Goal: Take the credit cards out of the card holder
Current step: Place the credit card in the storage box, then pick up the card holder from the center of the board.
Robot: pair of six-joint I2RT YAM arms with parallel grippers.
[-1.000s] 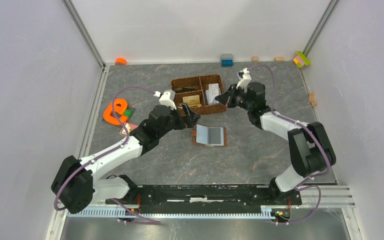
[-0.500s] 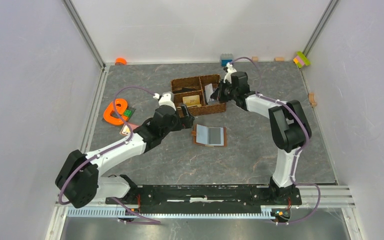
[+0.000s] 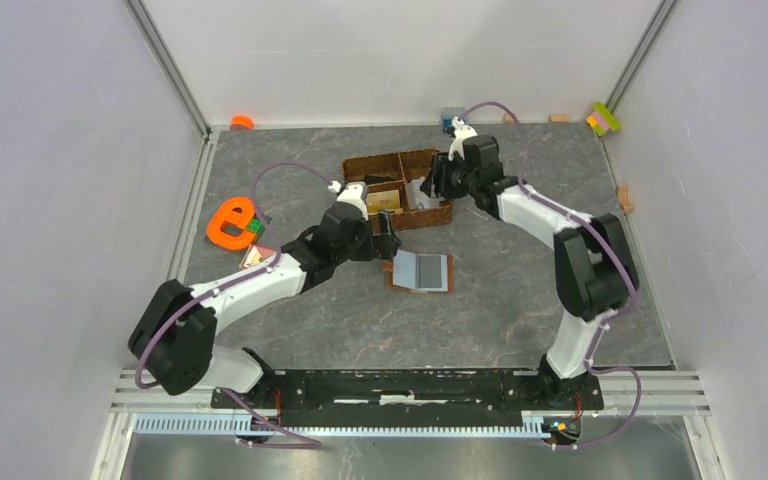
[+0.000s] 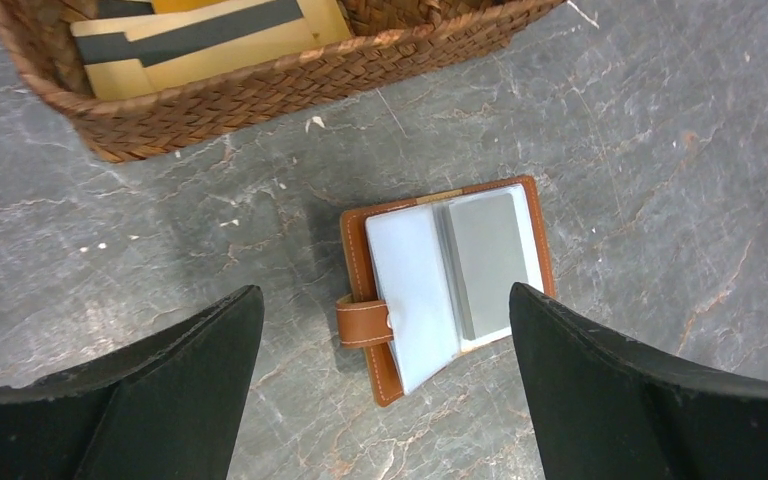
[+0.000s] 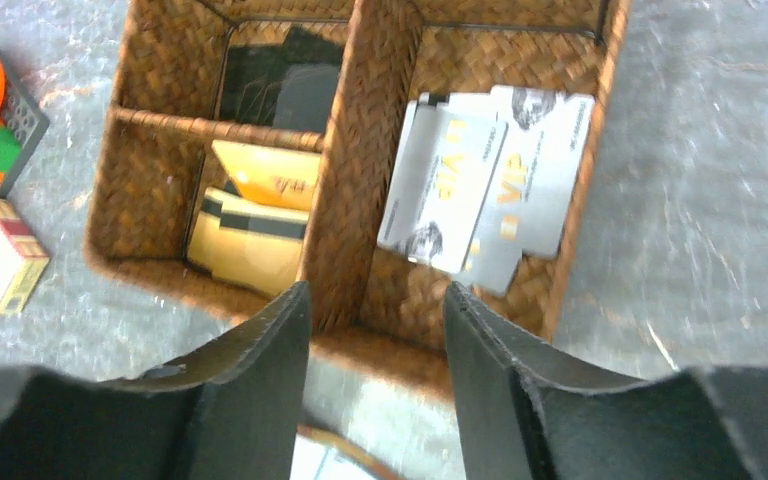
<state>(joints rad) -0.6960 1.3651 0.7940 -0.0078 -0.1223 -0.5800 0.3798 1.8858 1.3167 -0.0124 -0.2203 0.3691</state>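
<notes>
**Change.** The right tool (image 5: 375,295) was shut a second ago, level with the woven basket (image 5: 360,150) and off to one side. It now hangs over the basket with its fingers parted and nothing between them. Just beyond its tips, a loose fan of pale cards (image 5: 490,180) lies in the right compartment. Judgement: another card has just been let go there, so that transfer is done.

The left tool (image 4: 385,300) has come lower and turned a little, almost in place. It now hovers over the card holder (image 4: 410,270), wide open and empty, with the holder framed between its two fingers.

**Task state.** The card holder lies open on the worktop (image 4: 660,150), directly under the left tool and apart from the basket. One grey card (image 4: 485,255) still sits in its right-hand pocket, so at least one extraction remains.

**Materials and shapes.**
- Card holder: tan leather-look cover with pale stitching, smooth grey-blue inner leaves, and a short snap strap (image 4: 363,322) sticking out on the side nearer the left finger.
- Cards: thin, rigid and glossy. The pale ones carry gold lettering. The gold-tan cards (image 5: 250,225), with dark stripes, lie in the near-left compartment.
- Basket: coarse brown weave with stiff dividers.
- Worktop: matt, dark, marble-veined.
</notes>
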